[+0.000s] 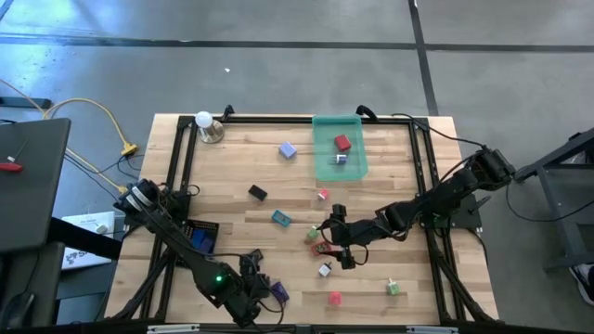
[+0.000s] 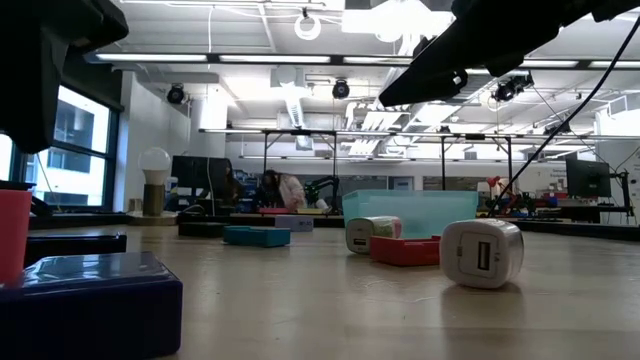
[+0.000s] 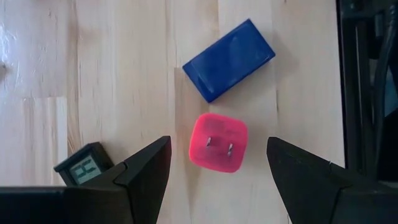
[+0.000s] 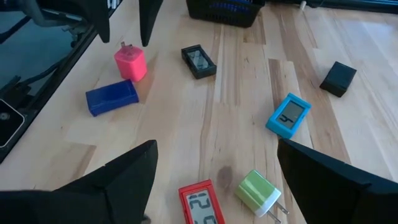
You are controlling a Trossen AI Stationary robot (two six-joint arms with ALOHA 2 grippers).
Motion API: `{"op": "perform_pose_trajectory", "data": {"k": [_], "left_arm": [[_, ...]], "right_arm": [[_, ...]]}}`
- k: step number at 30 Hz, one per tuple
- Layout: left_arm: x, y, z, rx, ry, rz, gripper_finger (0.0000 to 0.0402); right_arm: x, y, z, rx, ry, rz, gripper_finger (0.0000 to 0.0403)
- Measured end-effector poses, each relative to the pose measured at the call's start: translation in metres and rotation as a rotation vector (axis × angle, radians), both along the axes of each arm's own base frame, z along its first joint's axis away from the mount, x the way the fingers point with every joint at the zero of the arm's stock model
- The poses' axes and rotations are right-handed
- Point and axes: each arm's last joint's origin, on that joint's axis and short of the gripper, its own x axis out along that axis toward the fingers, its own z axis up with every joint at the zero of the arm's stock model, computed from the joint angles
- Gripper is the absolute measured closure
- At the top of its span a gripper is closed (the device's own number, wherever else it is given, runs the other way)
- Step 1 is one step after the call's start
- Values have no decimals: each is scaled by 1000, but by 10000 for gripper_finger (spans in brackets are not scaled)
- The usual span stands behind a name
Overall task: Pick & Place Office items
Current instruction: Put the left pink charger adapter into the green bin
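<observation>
Pink plug: prongs up | left tool apart above it | right tool apart

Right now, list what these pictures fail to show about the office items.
- Pink plug block, left wrist view: its underside rests on the table, unseen.
- Black display piece, left wrist view: partly hidden behind the left gripper finger.
- Red display piece, right wrist view: cut off by the picture's edge.
- Items in the green tray, high view: too small to identify.
</observation>
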Motion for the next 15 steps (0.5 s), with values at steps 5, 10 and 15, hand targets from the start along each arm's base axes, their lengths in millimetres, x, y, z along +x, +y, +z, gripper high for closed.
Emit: {"op": "perform_pose_trajectory", "data": {"k": [5,10,15], "left_arm": [[2,-2,-6,14,5,-13,144],[5,-4,-21,48,34,-25,144],[8,-3,-25,50,45,-20,144]], "right_arm": [[0,0,0,1,0,-1,82],[0,0,0,2,-1,-1,82],[0,0,0,2,-1,-1,82]]}}
